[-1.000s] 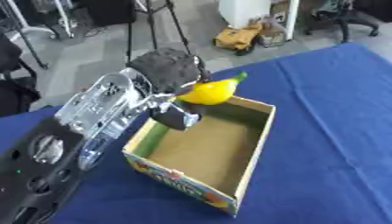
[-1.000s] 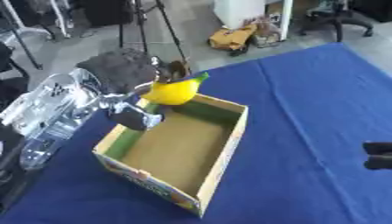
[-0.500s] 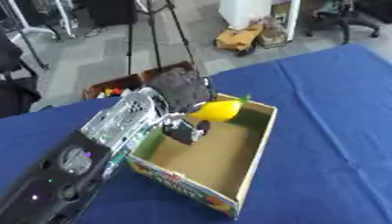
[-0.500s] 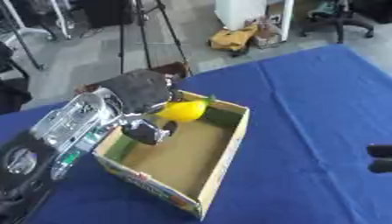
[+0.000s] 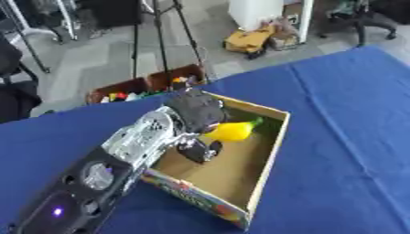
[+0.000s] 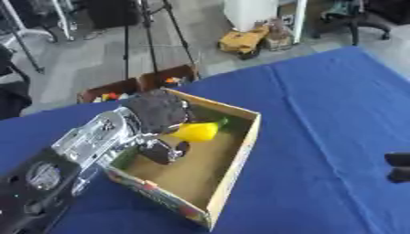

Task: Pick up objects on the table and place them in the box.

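The yellow fruit [image 5: 231,131], banana-like with a green tip, sits inside the open top of the cardboard box [image 5: 267,160], in its far half and above the brown floor. Its long axis runs from lower left to upper right, and the green tip points toward the box's far right wall. The blunt yellow end lies at the left hand [image 5: 197,119], whose dark fingers are curled round the fruit from above and from the left. The fruit hangs clear of the box floor.

The left arm, silver and black, comes in from the lower left corner and crosses the box's left wall. The box has a printed colourful front face and stands askew on the blue table [image 5: 344,114].

The right hand [image 6: 398,166] shows only in the right eye view as 2 dark shapes at the right edge, well apart from the box; its fingers cannot be made out.
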You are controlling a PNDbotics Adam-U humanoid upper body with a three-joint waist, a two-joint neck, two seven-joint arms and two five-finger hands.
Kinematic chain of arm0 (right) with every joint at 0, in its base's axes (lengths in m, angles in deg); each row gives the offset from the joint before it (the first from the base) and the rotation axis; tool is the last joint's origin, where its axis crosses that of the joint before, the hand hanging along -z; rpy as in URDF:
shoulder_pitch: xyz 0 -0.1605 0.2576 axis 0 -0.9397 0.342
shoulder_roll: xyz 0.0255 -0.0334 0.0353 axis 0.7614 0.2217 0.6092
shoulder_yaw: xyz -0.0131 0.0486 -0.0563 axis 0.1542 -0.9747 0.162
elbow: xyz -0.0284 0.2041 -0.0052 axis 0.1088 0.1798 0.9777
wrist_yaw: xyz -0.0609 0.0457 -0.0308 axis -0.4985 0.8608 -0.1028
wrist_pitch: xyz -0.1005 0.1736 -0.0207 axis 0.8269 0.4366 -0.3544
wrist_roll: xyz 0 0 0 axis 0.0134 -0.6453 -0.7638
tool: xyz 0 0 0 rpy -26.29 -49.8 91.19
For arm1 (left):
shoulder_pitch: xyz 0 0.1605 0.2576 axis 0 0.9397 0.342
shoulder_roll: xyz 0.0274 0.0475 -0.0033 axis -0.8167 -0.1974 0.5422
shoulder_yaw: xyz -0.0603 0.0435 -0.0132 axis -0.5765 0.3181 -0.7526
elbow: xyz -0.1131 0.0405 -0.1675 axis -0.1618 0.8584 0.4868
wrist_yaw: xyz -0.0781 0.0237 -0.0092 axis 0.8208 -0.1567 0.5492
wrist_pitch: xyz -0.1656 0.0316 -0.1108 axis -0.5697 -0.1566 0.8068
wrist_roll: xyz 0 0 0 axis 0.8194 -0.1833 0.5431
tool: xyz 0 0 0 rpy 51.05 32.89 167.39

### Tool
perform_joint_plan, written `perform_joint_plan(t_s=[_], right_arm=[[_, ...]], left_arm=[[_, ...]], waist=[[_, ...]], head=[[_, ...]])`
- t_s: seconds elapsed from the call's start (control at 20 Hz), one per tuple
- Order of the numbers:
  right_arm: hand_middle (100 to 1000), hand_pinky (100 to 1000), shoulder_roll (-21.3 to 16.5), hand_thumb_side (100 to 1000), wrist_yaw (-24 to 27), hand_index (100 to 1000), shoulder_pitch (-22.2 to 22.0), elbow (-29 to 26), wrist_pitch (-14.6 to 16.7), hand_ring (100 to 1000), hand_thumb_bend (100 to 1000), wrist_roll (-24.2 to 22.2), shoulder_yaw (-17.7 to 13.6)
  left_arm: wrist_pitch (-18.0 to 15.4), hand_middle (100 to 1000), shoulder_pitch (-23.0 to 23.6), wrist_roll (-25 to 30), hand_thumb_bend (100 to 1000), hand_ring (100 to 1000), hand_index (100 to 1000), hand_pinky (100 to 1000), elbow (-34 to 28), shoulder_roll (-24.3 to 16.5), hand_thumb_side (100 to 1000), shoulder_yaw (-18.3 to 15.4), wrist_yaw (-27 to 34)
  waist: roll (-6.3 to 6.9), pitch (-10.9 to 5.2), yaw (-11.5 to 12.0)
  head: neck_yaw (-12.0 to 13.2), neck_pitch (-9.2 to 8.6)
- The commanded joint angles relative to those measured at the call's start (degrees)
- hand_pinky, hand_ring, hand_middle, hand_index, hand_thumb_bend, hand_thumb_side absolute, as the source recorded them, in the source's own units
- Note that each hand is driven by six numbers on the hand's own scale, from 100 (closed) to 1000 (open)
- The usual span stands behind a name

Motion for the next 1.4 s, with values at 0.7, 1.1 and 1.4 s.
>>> perform_joint_plan(t_s=[0.7, 1.1, 1.4], right_arm=[[490, 618, -0.41, 953, 0.47, 688, 0.13, -0.87, 4.37, 677, 100, 3.71, 0.04], [490, 618, -0.47, 953, 0.81, 685, -0.02, -0.87, 4.54, 677, 100, 3.6, 0.0], [490, 618, -0.3, 954, 0.56, 684, -0.52, -0.87, 4.49, 678, 100, 3.78, -0.37]], left_arm=[[-2.31, 917, -0.7, 6.23, 151, 973, 934, 923, 0.75, 0.68, 578, -0.26, -2.41], [-0.97, 884, -0.45, 7.31, 176, 962, 922, 911, -1.27, 0.61, 637, -1.19, -3.02], [4.45, 804, 1.69, 2.43, 100, 866, 884, 775, -15.16, -1.96, 673, -6.18, 2.86]], waist=[[-0.97, -0.96, -0.42], [-1.15, -1.2, -0.36], [-1.31, -1.39, 0.55]], head=[[0.33, -0.91], [0.38, -1.13], [-0.31, -0.62]])
